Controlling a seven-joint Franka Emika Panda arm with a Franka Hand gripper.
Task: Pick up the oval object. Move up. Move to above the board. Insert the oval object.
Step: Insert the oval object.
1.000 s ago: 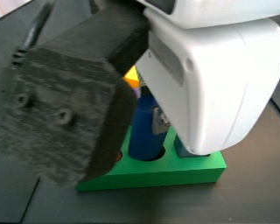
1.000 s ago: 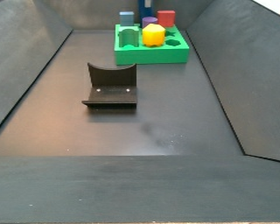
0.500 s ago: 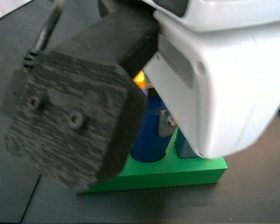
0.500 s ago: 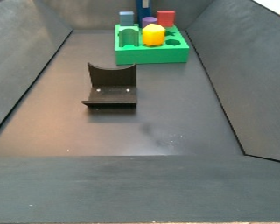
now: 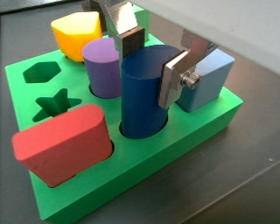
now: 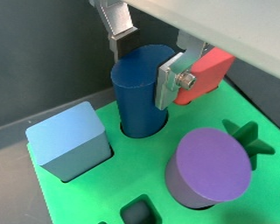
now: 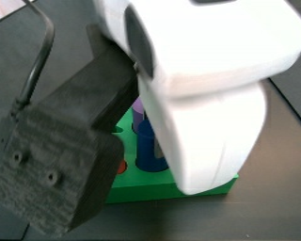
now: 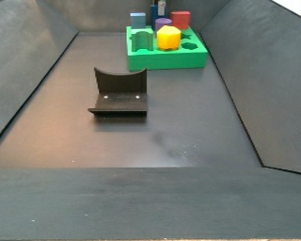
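The oval object stands upright, long axis vertical, seated in the board, the gripper jaws narrowly straddling its top.

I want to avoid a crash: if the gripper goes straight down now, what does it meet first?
Probably the board, under the oval object standing between the gripper fingers; whether they touch the object is unclear.
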